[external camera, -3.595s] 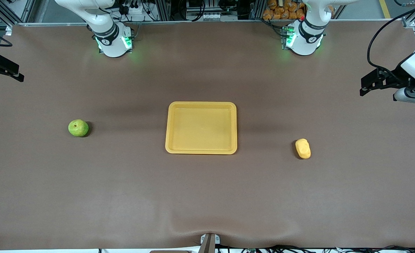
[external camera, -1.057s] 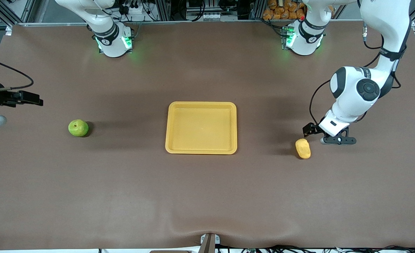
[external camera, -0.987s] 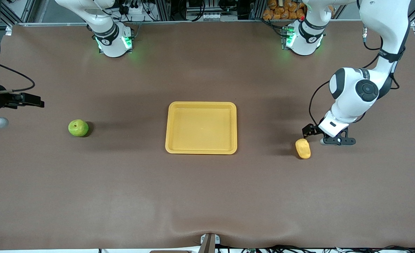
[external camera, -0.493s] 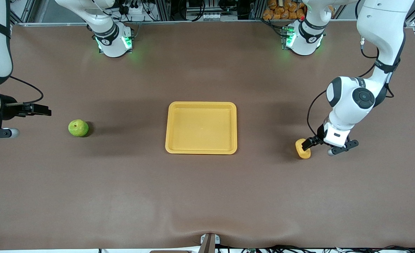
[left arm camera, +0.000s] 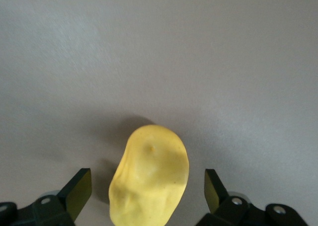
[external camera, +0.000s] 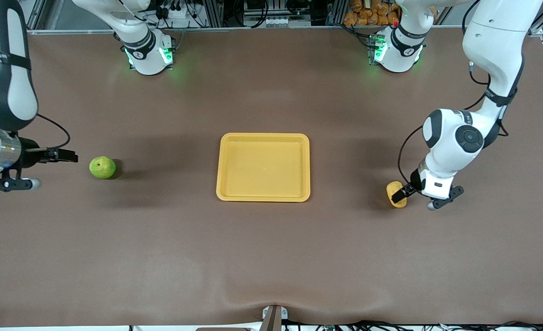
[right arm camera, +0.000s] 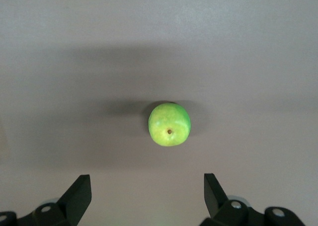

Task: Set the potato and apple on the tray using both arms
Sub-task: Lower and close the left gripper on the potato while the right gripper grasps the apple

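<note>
The yellow-orange potato (external camera: 393,188) lies on the brown table toward the left arm's end. My left gripper (external camera: 398,196) is down at it and open. In the left wrist view the potato (left arm camera: 149,179) sits between the two fingers of my left gripper (left arm camera: 146,191), with a gap on each side. The green apple (external camera: 102,167) lies toward the right arm's end. My right gripper (external camera: 71,156) is open and empty, short of the apple. In the right wrist view the apple (right arm camera: 169,124) lies ahead of my right gripper (right arm camera: 146,192). The yellow tray (external camera: 263,136) lies empty mid-table.
The two arm bases (external camera: 148,55) (external camera: 398,53) stand at the table's edge farthest from the front camera. A small metal clamp (external camera: 274,317) sits at the edge nearest to it. Bare brown tabletop lies between the tray and each fruit.
My left gripper has come down from high above the potato and now straddles it. My right gripper has moved in from the table's end toward the apple. The fruit and the tray have not moved.
</note>
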Motion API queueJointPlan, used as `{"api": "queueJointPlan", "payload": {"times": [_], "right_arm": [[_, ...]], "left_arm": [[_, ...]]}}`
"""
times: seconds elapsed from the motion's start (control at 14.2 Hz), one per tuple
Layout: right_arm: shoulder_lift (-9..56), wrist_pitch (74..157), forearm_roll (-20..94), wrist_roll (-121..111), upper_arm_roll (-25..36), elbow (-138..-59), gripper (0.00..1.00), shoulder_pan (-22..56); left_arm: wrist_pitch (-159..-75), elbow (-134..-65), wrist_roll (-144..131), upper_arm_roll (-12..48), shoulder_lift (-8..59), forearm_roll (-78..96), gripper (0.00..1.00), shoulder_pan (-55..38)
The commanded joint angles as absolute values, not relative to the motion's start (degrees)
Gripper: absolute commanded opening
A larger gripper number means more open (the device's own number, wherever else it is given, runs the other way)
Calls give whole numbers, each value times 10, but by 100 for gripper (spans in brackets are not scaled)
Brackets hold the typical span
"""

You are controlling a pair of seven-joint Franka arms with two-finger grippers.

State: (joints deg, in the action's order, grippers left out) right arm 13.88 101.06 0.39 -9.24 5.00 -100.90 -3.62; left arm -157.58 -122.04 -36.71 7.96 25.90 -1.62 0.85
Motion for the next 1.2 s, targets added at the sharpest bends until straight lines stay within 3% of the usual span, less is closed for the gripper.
{"api": "queueJointPlan", "payload": {"times": [0.0, 0.56, 0.7, 0.78, 0.92, 1.13], "right_arm": [[154, 1040, 0, -91, 45, -1028, 100, -44], [203, 1098, -5, -92, 45, -1045, 100, -60], [203, 1144, -5, -92, 45, -1080, 100, -60], [203, 1163, -5, -92, 45, -1093, 100, -61], [204, 1189, -5, -92, 45, -1115, 100, -61], [204, 1223, -5, -97, 45, -1144, 100, -62]], "left_arm": [[-1577, -1212, -380, 80, 271, -13, 100, 4], [-1577, -1190, -381, 78, 311, -15, 100, 3], [-1576, -1188, -381, 79, 313, -15, 35, 3], [-1576, -1188, -384, 79, 313, -15, 18, 3], [-1576, -1187, -383, 78, 310, -16, 3, 3], [-1571, -1179, -384, 79, 287, -16, 0, 4]]}}
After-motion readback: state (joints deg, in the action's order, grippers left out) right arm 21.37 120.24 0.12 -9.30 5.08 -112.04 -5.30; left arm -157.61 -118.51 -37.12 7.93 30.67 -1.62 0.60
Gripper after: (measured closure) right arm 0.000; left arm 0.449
